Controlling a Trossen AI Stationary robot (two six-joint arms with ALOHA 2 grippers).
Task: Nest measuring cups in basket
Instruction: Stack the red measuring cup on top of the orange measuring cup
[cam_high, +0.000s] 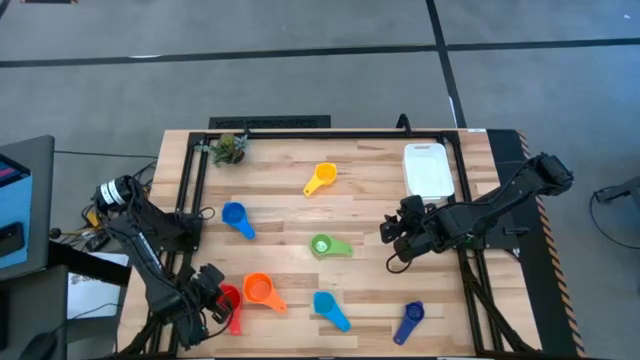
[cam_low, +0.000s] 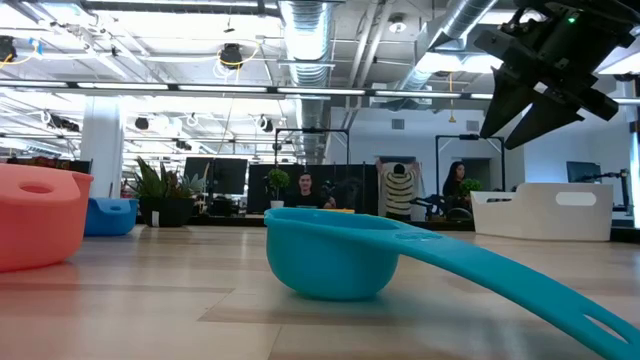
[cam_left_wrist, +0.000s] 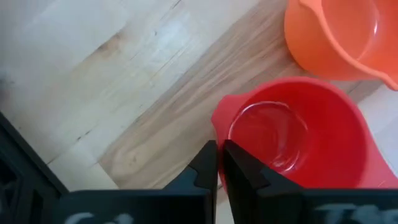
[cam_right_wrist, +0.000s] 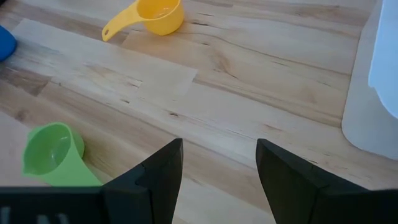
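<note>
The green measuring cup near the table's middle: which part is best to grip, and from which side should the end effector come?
Probably the bowl rim of the green measuring cup. It stands upright, mouth open upward, while its flat handle lies low on the table, pointing toward the right end effector. That one hovers nearby with fingers open, so descend from above, one finger inside the bowl.

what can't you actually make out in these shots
- Red cup, high view: the left gripper covers part of it; its handle is cut off by the edge in the left wrist view.
- Basket, right wrist view: only a corner shows at the edge.
- Teal cup, low view: its inside is hidden at table height.
- Small plant, high view: too small for detail.
</note>
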